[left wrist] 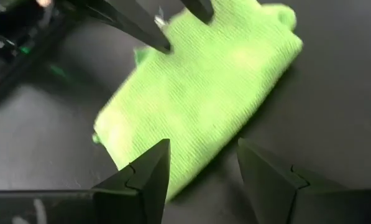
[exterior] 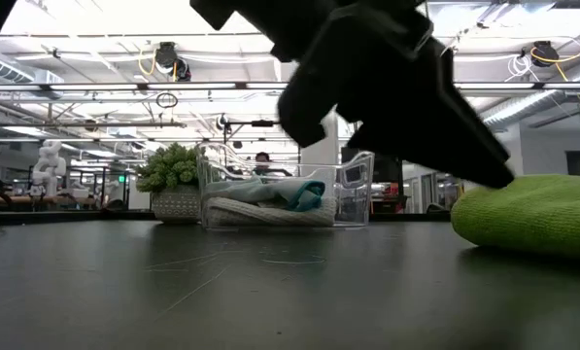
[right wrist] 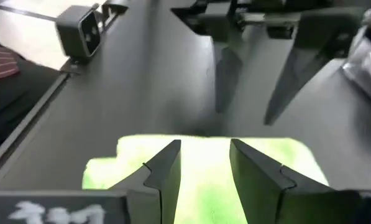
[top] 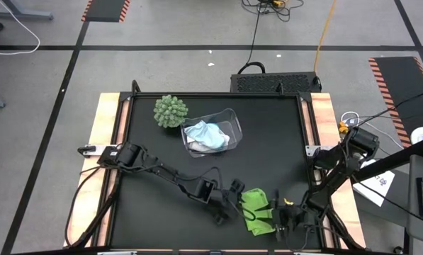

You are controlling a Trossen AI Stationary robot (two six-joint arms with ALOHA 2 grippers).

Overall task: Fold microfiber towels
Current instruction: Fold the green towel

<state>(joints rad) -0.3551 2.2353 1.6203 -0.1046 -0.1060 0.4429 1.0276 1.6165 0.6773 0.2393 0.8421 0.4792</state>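
A lime green towel [top: 257, 210] lies folded flat on the black table near its front edge, right of the middle. My left gripper [top: 234, 202] stands open at the towel's left side, and its fingers [left wrist: 149, 171] straddle the towel's edge [left wrist: 191, 155] from above without holding it. From the right, my right gripper [top: 280, 212] hangs open over the towel's other side [right wrist: 204, 168], with nothing between its fingers. A white towel and a light blue towel [top: 207, 134] lie bunched in the clear bin.
The clear plastic bin [top: 230, 120] stands at the table's far middle, with the round green spiky plant [top: 170, 111] to its left. In the low view the bin [exterior: 353, 190] and the plant [exterior: 173, 175] stand far behind the green towel [exterior: 537, 214]. Bare black table lies between them.
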